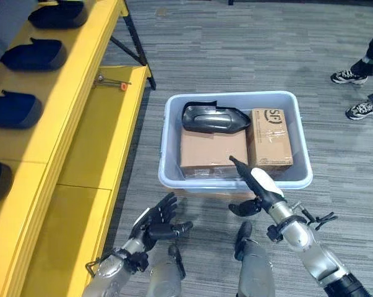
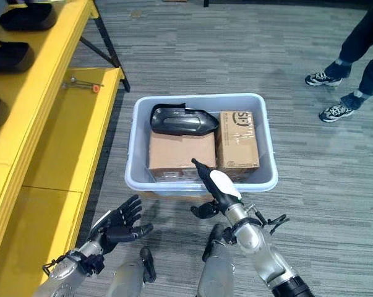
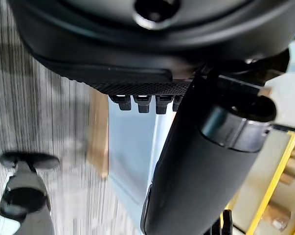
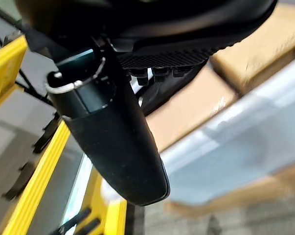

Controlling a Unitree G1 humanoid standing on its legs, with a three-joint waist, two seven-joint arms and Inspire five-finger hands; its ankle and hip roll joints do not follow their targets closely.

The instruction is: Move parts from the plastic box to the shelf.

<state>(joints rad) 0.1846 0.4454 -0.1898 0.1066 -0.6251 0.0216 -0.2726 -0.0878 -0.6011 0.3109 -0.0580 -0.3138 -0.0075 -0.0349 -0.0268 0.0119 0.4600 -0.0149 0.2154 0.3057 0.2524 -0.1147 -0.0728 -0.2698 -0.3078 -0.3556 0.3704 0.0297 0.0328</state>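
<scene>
1. A grey, striped carpet floor (image 1: 248, 37) is seen across the frame, with a yellow shelf (image 1: 81, 111) running down the left side.
2. A pale blue plastic box (image 1: 235, 183) is set on cardboard on the floor at the centre of the frame, just right of the shelf's lower level.
3. Inside the box, a black moulded part (image 1: 212, 117) is laid at the far side, partly on top of a flat cardboard box (image 1: 212, 153); a second, narrower cardboard box (image 1: 270, 139) is stood beside it on the right.
4. Dark blue and black parts (image 1: 25, 54) are lined up on the upper shelf at the upper left of the frame.
5. A small tool with an orange tip (image 1: 112, 82) is seen on the lower shelf level.
6. The left hand (image 1: 156, 223) is held at the lower left with fingers spread, holding nothing.
7. The right hand (image 1: 254, 179) is extended over the box's near rim, fingers straight, nothing gripped.
8. A person's legs and sneakers (image 1: 359, 93) are visible at the upper right.
</scene>
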